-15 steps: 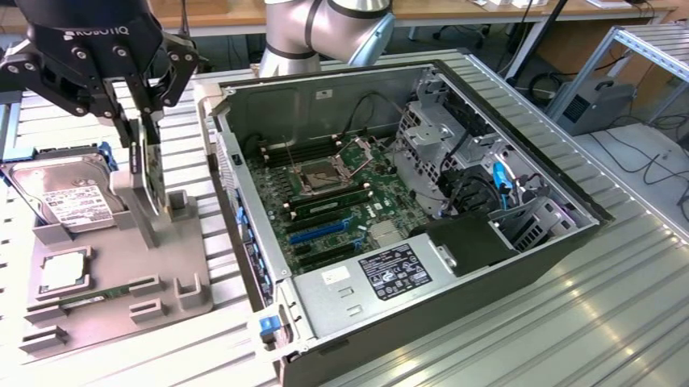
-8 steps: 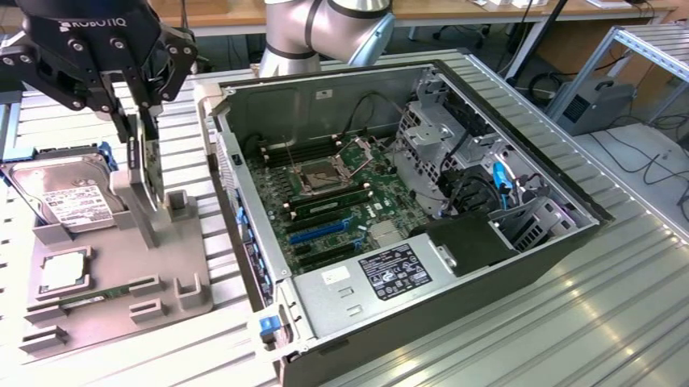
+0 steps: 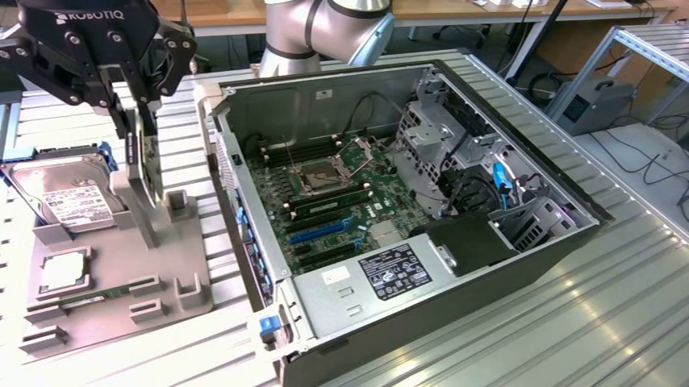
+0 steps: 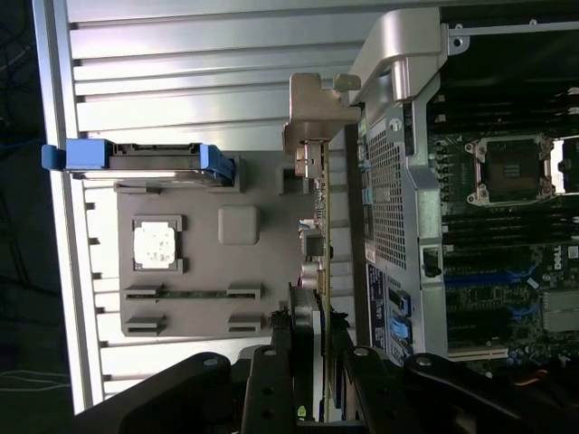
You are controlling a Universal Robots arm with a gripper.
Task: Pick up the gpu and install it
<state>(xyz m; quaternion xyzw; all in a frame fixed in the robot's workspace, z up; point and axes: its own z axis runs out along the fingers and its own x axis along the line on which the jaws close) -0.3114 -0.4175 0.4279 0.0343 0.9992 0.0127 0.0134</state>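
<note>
My tool (image 3: 137, 129) is clamped on the one gpu (image 4: 323, 244), which stands on edge. Its long axis runs alongside the one computer case (image 3: 431, 322), with the bracket end pointing away from my tool.

The worktop (image 3: 603, 314) (image 4: 181, 72) is a ribbed, silver aluminium-profile surface. Two items rest directly on it:
- a flat grey plastic fixture plate (image 3: 113, 254) (image 4: 208, 271) with moulded part holders, toward the exterior view's left;
- just beside it, an open black-and-silver computer tower case (image 3: 473, 290) (image 4: 398, 54), lying on its side.
</note>
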